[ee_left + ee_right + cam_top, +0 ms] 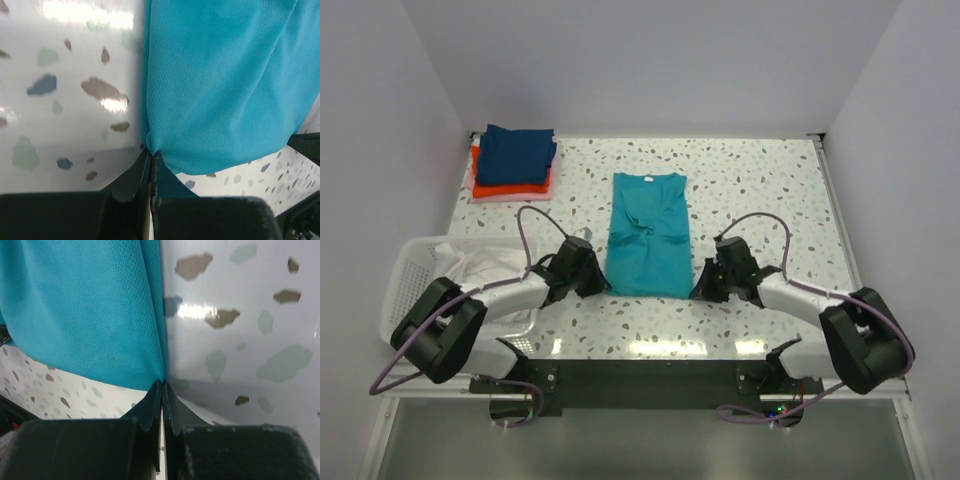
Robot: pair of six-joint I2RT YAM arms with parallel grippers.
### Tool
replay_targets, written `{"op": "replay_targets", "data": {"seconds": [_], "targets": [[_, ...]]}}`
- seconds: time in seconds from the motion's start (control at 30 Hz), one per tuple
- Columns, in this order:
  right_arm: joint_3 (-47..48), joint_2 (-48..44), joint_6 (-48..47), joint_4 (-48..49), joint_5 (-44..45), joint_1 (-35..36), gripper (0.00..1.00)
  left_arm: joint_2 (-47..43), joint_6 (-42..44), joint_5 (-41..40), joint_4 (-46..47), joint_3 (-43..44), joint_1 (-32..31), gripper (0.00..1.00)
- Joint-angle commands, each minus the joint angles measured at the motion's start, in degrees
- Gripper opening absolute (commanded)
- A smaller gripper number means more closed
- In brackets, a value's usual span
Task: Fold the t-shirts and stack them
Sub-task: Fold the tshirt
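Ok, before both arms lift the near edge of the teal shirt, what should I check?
1. Left gripper shut on a near corner of the teal t-shirt: ok.
2. Right gripper shut on the other near corner: ok.
3. Sleeves folded in, shirt a narrow strip: ok.
4. Cloth smooth: not ok, wrinkles at the middle.
5. Folded stack far left, apart from the shirt: ok.
6. All layers caught in each grip: cannot tell.
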Motion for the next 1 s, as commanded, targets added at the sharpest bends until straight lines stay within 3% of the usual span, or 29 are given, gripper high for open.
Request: {"op": "replay_targets", "data": {"seconds": [0.0,0.2,0.3,0.53,0.7,0.97], "targets": [[-5.1,-4.5,1.8,-5.1,-0.7,2.1,0.00,-2.1,-3.5,-3.7,-8.3,-5.8,-4.2,0.00],[-11.0,-14.4,6.7,-10.9,-0.3,7.1,0.00,-10.5,-9.7,-5.0,-12.9,-12.4,-9.8,0.00],[-14.1,-19.9,9.4,-14.3,-0.3,8.7,0.00,-15.6,-13.9,-7.4,-18.4,-13.1,-14.1,0.00],[-16.5,-35.4,11.7,-22.5,-4.2,9.4,0.00,-25.8,-17.4,-7.2,-26.4,-13.9,-17.1,0.00],[-12.5,-38.0,10.0,-25.2,-4.8,9.4,0.00,-30.8,-16.3,-8.1,-29.5,-10.0,-17.3,0.00],[2.2,-36.6,3.6,-30.3,-0.2,9.4,0.00,-31.9,-13.5,-12.3,-34.4,1.0,-17.2,0.00]]}}
